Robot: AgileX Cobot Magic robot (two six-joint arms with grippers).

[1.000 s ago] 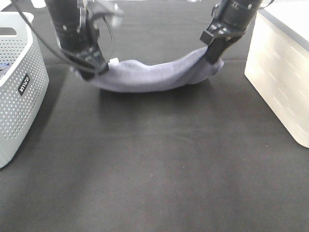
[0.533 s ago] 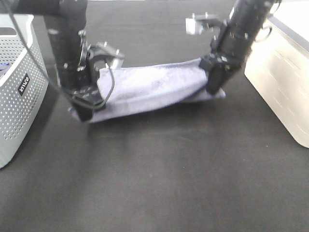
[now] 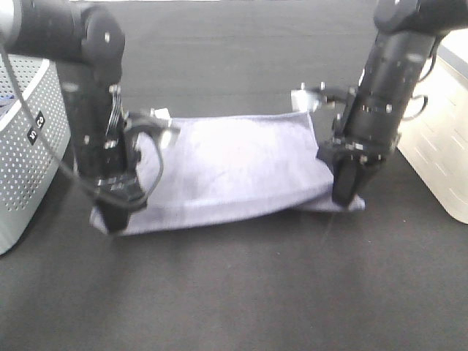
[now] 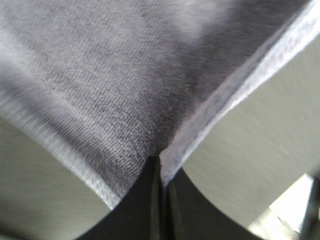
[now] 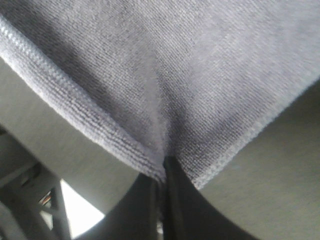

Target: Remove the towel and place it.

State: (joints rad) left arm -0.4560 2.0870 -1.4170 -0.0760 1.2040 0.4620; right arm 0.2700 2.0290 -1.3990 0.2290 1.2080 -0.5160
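The greyish-lavender towel [image 3: 230, 168] is stretched between my two grippers over the black table, its far part lying on the surface. My left gripper [image 3: 111, 213] is shut on the towel's near left corner. My right gripper [image 3: 345, 194] is shut on its near right corner. In the left wrist view the cloth [image 4: 110, 85] is pinched at the fingertips [image 4: 159, 167]. In the right wrist view the hemmed cloth [image 5: 200, 75] is pinched the same way at the gripper [image 5: 165, 162]. The towel's tag shows at the far edge, near the left end.
A white perforated basket [image 3: 25, 146] stands at the left edge. A cream bin [image 3: 439, 146] stands at the right edge. The black table [image 3: 241, 292] stretches in front of the towel.
Both grippers have carried the towel toward the camera and lower. The hanging, sagging cloth has spread out flat onto the table.
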